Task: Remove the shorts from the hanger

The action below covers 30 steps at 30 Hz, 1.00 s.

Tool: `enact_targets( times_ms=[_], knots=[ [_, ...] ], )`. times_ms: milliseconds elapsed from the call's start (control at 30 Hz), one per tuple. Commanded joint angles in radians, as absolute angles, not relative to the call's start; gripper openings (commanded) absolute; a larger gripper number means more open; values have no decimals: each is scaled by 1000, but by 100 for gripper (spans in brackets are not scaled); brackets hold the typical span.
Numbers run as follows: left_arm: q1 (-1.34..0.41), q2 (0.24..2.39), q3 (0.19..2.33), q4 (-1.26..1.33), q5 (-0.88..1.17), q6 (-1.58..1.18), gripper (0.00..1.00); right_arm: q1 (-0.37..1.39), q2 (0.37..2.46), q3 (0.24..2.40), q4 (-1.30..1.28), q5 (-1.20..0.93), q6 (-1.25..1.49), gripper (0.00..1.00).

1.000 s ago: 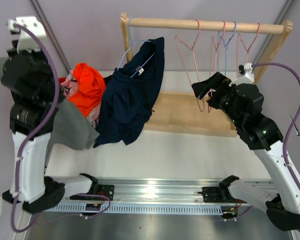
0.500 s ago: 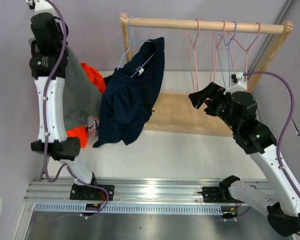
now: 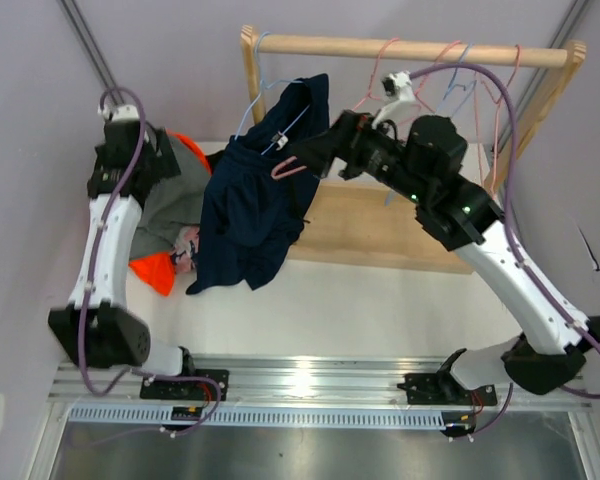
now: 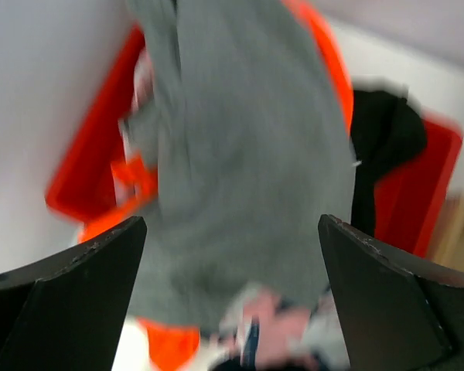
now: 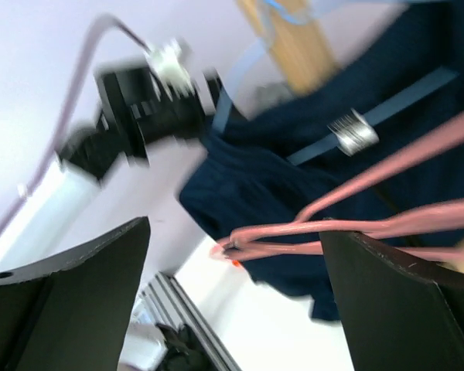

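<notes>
navy shorts [image 3: 255, 215] were judged limp, light | grasp was advised at waistband by label [image 5: 354, 131] | right gripper [image 5: 236, 230] was seen spread wide, pink hanger [image 5: 356, 227] between fingers | left gripper [image 4: 232, 224] was seen spread wide above grey shorts [image 4: 247, 154]

Listed: navy shorts [image 3: 250, 215], one; grey shorts [image 3: 175, 200], one; orange shorts [image 3: 152, 270], one; black shorts [image 4: 379, 131], one; pink shorts [image 3: 187, 243], one; wooden rack [image 3: 400, 48], one.

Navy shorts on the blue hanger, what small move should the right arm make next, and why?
Probably ease the right gripper forward until its fingers straddle the navy shorts beside the white label. The shorts hang on the blue hanger, and the gripper is open just in front of them. A pink hanger lies across its gap, so go slowly.
</notes>
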State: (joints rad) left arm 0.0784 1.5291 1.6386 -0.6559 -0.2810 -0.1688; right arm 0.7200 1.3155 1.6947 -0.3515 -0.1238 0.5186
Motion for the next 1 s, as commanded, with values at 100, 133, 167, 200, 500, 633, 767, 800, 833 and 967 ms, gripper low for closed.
enact_targets(
  times_ms=[100,133,167,200,500,633,767,800,833,967],
  knots=[
    [48,1078,1269,-456,-140,-215,99,804,1566,2042,-344,-75,498,99],
    [48,1046,1197,-468,-138,-219,99,810,1624,2075,-351,-71,502,99],
    [46,1019,1172,-471,-132,-233,99,827,1647,2098,-350,-64,503,99],
    [46,958,1148,-474,-117,-235,99,834,1667,2132,-339,-52,503,99],
    [46,692,815,-425,-55,-275,99,879,1939,2387,-327,-15,523,99],
    [44,650,768,-419,-31,-273,99,880,1962,2404,-348,29,545,98],
    [32,655,769,-408,-23,-268,99,888,1843,2236,-338,113,549,98],
    [31,658,770,-408,-20,-268,99,897,1812,2196,-336,133,543,98],
    [29,661,772,-408,-17,-270,99,903,1780,2154,-342,156,538,98],
    [28,661,775,-406,-12,-268,99,940,1605,1975,-416,369,528,98]
  ],
)
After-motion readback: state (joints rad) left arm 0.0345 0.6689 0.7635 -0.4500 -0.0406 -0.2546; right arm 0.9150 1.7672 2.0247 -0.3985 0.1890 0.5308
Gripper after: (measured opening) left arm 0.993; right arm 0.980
